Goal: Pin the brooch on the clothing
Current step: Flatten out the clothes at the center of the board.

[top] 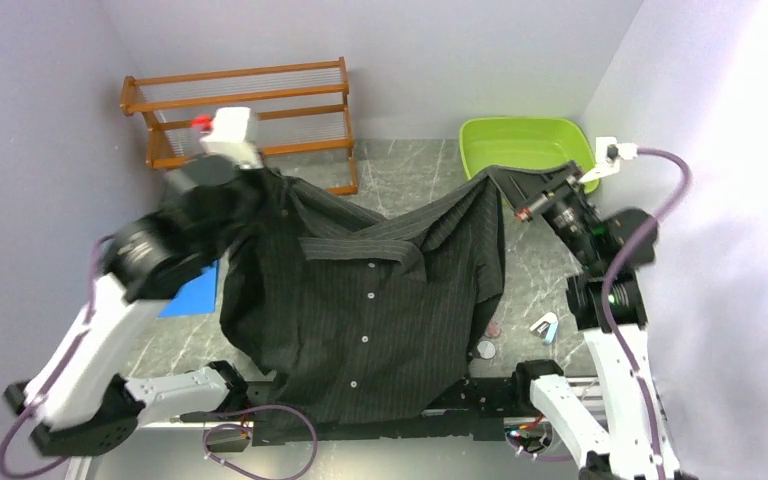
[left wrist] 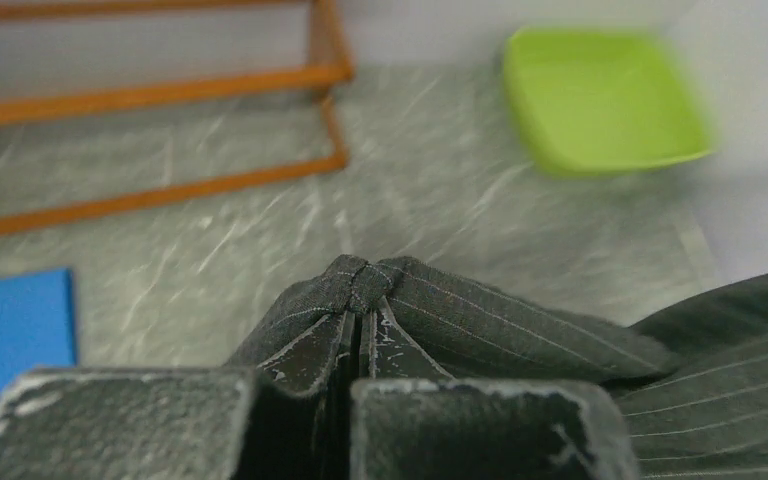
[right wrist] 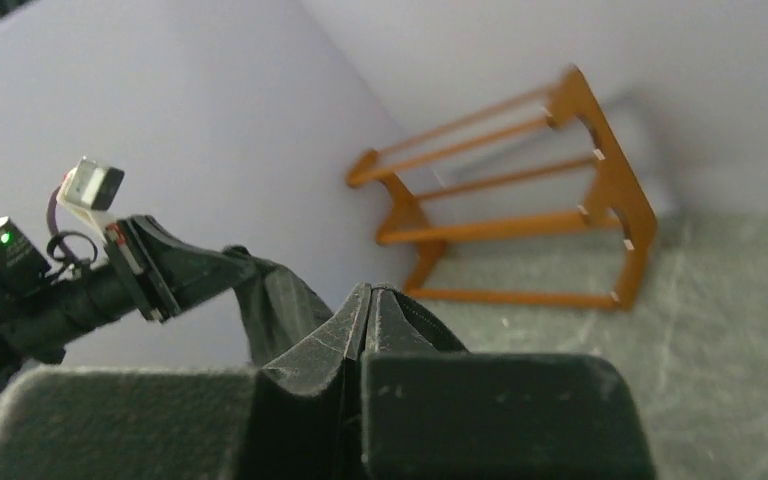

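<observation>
Here the clothing (top: 360, 300) hangs spread between both arms, its hem draping over the table's (top: 410, 175) near edge. The left gripper (left wrist: 365, 295) is clamped tight on one shoulder, and the right gripper (right wrist: 368, 305) is clamped on the other.

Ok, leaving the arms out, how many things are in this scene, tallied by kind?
black shirt: 1
wooden rack: 1
green tub: 1
blue pad: 1
small loose items by the right arm's base, too small to identify: 3
Total: 7
</observation>
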Available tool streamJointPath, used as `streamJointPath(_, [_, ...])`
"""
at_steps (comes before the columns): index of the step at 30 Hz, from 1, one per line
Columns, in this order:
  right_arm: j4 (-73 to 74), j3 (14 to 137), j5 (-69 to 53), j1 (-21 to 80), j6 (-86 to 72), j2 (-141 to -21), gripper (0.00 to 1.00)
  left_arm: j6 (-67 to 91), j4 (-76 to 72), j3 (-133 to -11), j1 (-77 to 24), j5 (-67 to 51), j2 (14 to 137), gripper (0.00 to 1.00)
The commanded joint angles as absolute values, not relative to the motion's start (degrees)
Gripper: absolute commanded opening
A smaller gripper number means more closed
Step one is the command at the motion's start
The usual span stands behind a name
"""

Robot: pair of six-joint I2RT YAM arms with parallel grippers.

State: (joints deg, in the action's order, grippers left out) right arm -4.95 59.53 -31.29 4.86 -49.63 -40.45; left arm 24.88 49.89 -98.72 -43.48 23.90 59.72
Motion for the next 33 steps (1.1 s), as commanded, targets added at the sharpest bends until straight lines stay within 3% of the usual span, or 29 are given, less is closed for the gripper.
streamJointPath(1, [-0.25,60.01,-28.35,4.78,-46.26,-45.97,0.0,25.7,51.98,-93.05,-41.38,34.01,67.1,0.03])
streamJointPath(8, [-0.96,57.4,-27.76,4.83,-45.7,-50.29,0.0,24.35,43.68,-86.34,-25.06,19.35,69.72,0.03])
streamJointPath(14, [-2.99,56.25,-25.31,4.83,-43.19,-56.96,0.0,23.42,39.62,-85.7,-18.86,13.41,75.41,0.03])
streamJointPath(21, [-6.33,60.85,-27.53,4.83,-41.56,-73.68,0.0,24.1,37.32,-89.95,-13.33,8.07,84.35,0.04])
streamJointPath(24, [-7.44,65.72,-29.01,4.83,-41.05,-81.75,0.07,25.23,35.86,-93.15,-11.52,6.39,88.51,0.31])
streamJointPath(25, [-7.48,68.72,-29.24,4.83,-41.01,-84.67,0.21,25.71,36.08,-94.79,-11.05,6.47,90.2,0.51])
streamJointPath(28, [-4.07,77.5,-30.15,4.75,-39.29,-92.56,0.64,26.44,39.37,-101.24,-10.17,4.37,94.52,0.86])
streamJointPath(30, [-0.69,81.62,-30.72,4.72,-38.22,-95.84,0.77,26.45,39.84,-102.57,-9.83,2.21,94.77,0.94])
streamJointPath(33, [-0.18,81.16,-32.9,4.7,-36.44,-95.04,0.84,26.11,38.91,-99.04,-9.43,1.02,91.55,0.94])
